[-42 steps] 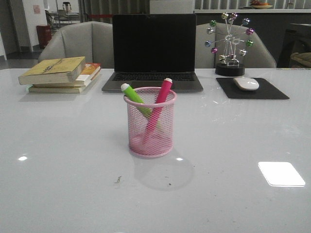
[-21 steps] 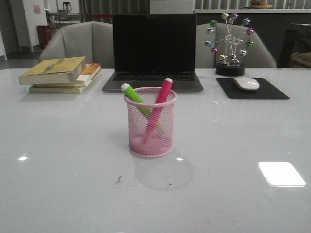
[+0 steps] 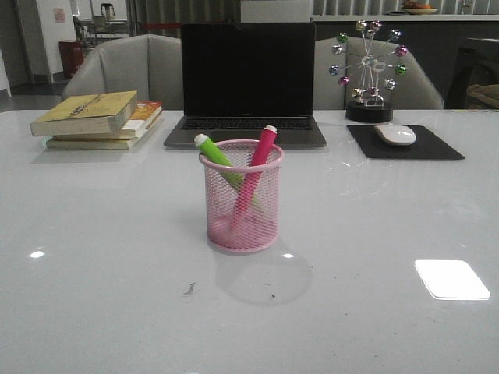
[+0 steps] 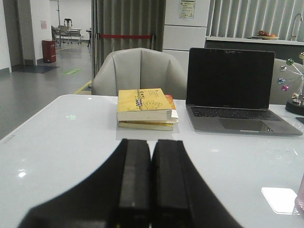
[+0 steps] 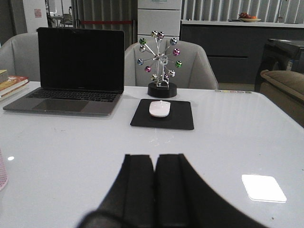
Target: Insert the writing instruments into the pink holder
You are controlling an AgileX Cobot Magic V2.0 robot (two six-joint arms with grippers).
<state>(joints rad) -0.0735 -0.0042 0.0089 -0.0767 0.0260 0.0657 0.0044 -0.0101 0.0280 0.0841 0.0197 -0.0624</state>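
The pink holder (image 3: 241, 199) stands upright in the middle of the white table. A lime green pen (image 3: 216, 153) leans to the left inside it, white end up. Beside it a magenta pink pen (image 3: 260, 152) leans to the right, also inside the cup. Neither gripper appears in the front view. In its wrist view my left gripper (image 4: 151, 140) is shut with nothing between its fingers, well back from the cup, whose pink edge (image 4: 300, 202) barely shows. My right gripper (image 5: 155, 155) is likewise shut and empty; a sliver of the cup (image 5: 2, 175) shows at the frame edge.
A stack of books (image 3: 97, 118) lies at the back left. An open black laptop (image 3: 247, 82) stands behind the cup. At the back right, a white mouse (image 3: 395, 134) rests on a black pad (image 3: 405, 144) beside a ball-wheel ornament (image 3: 368, 68).
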